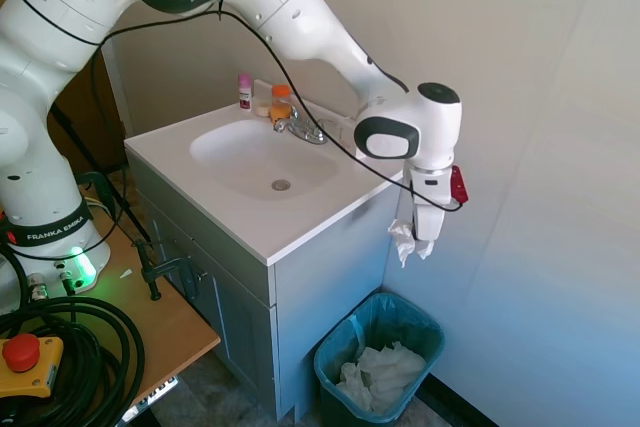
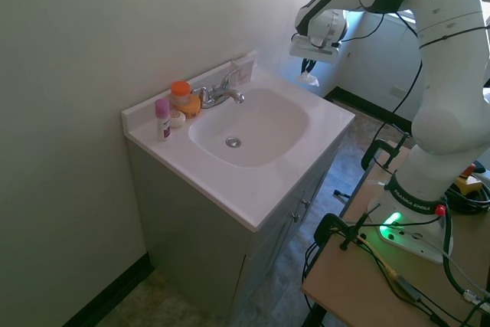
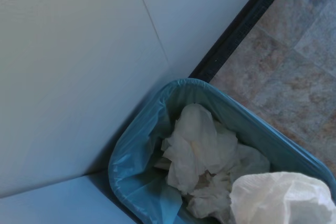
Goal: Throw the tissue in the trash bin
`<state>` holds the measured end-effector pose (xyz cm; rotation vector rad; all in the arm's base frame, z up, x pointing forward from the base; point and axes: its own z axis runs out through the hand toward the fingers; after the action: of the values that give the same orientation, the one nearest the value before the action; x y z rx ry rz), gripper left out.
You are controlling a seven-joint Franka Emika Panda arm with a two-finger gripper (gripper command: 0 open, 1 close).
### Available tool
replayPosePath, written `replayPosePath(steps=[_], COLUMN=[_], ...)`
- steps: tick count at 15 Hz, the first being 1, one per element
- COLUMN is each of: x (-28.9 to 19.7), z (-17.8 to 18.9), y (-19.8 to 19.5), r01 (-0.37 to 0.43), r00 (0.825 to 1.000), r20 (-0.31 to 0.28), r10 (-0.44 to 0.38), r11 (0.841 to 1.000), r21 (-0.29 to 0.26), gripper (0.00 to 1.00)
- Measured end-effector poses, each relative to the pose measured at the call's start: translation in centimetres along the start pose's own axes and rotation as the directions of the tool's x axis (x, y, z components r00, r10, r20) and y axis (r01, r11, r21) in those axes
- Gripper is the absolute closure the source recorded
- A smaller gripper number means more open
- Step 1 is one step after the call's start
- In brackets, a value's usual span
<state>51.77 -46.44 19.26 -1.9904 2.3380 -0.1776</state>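
Observation:
My gripper (image 1: 418,238) hangs beside the vanity's right side, above the trash bin, shut on the tissue (image 1: 406,241), a crumpled white wad dangling from the fingers. In the second exterior view the gripper (image 2: 308,71) and tissue (image 2: 309,79) show beyond the counter's far edge. The teal trash bin (image 1: 338,345) with its liner stands on the floor directly below, holding several crumpled white papers (image 1: 380,372). In the wrist view the trash bin (image 3: 137,145) lies below, and the tissue (image 3: 278,198) shows at the lower right.
The white vanity counter (image 1: 290,232) with sink (image 1: 262,157) and faucet (image 1: 300,127) is just left of the gripper. Small bottles (image 1: 245,92) stand at the counter's back. The wall (image 1: 540,167) is close on the right. A wooden table (image 1: 150,322) lies at the left.

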Motion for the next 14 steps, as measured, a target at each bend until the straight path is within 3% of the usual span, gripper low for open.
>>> replayPosePath(steps=[6, 14], x=[0.3, -0.7], z=[1.5, 0.4], y=[0.2, -0.6], r01=[0.019, 0.134], r00=[0.999, 0.99], r20=[0.039, 0.059], r10=[-0.017, -0.132], r11=[0.999, 0.991], r21=[-0.045, -0.025], gripper=[0.0, 0.0])
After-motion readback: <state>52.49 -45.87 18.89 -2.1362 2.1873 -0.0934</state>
